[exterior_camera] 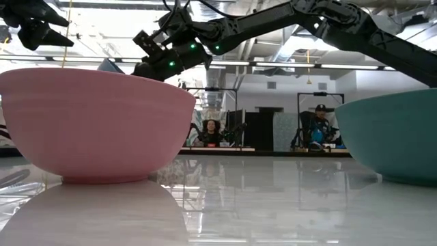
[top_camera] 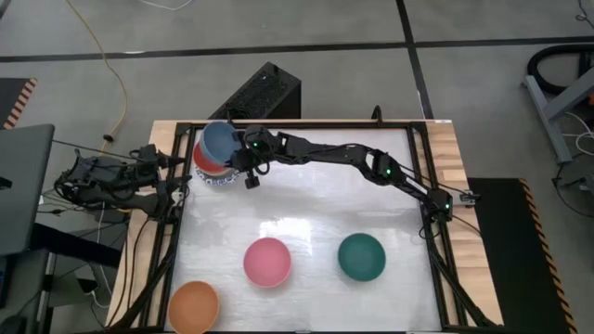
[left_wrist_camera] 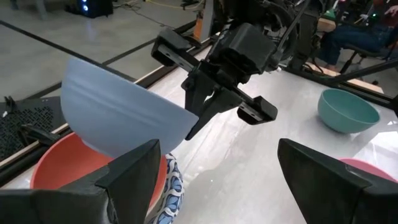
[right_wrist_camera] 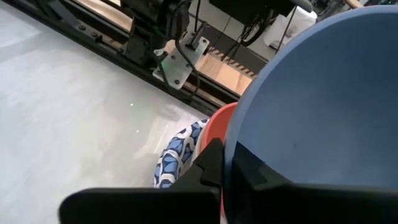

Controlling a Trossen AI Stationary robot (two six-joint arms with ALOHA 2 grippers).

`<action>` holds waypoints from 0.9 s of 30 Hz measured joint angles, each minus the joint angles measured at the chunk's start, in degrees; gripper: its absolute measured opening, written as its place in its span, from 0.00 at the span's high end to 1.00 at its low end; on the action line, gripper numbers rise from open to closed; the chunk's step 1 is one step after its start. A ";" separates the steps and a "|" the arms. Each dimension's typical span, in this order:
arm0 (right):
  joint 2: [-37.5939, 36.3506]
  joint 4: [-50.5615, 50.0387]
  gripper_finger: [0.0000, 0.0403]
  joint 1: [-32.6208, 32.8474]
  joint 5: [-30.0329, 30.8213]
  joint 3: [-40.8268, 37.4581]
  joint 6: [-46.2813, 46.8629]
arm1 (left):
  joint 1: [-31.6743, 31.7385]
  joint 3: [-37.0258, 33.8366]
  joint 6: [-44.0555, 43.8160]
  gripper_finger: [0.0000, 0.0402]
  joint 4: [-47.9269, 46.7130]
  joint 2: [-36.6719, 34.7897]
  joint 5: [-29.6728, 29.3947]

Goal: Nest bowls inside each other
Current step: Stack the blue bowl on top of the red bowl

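A blue bowl (left_wrist_camera: 118,115) hangs tilted over a red bowl (left_wrist_camera: 59,171), which sits nested in a white bowl with a blue pattern (left_wrist_camera: 172,186) at the table's far left (top_camera: 218,178). My right gripper (top_camera: 243,156) reaches across from the right and is shut on the blue bowl. At the left edge my left gripper (left_wrist_camera: 217,174) waits with its fingers open, pointing at the stack and touching nothing. A pink bowl (top_camera: 267,261), a green bowl (top_camera: 361,256) and an orange bowl (top_camera: 193,306) stand apart near the front. My right gripper pinches the blue bowl's rim (left_wrist_camera: 185,127) on the side toward the table's right, one finger inside the bowl and one outside (right_wrist_camera: 211,163). The fingers come slanting down from the right. The bowl is tilted, its base low over the red bowl; whether it touches the red bowl, I cannot tell.
A dark frame rail (top_camera: 176,213) runs along the table's left side beside the stack. A black box (top_camera: 264,93) stands beyond the far edge. People sit in the room behind the table (exterior_camera: 213,131). Bare white tabletop (top_camera: 316,204) lies between the stack and the front bowls.
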 joint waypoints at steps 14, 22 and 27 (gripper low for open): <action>0.00 1.68 0.71 -0.63 0.17 0.00 3.00 | 0.00 0.00 -1.00 0.22 -0.04 0.00 0.07; -1.50 -1.60 0.63 0.80 0.59 1.03 3.15 | 0.00 0.00 -3.87 0.22 -2.38 0.02 1.46; -7.37 -11.35 0.63 4.30 4.86 2.24 3.80 | 0.01 -0.01 -5.25 0.22 -4.28 0.02 0.58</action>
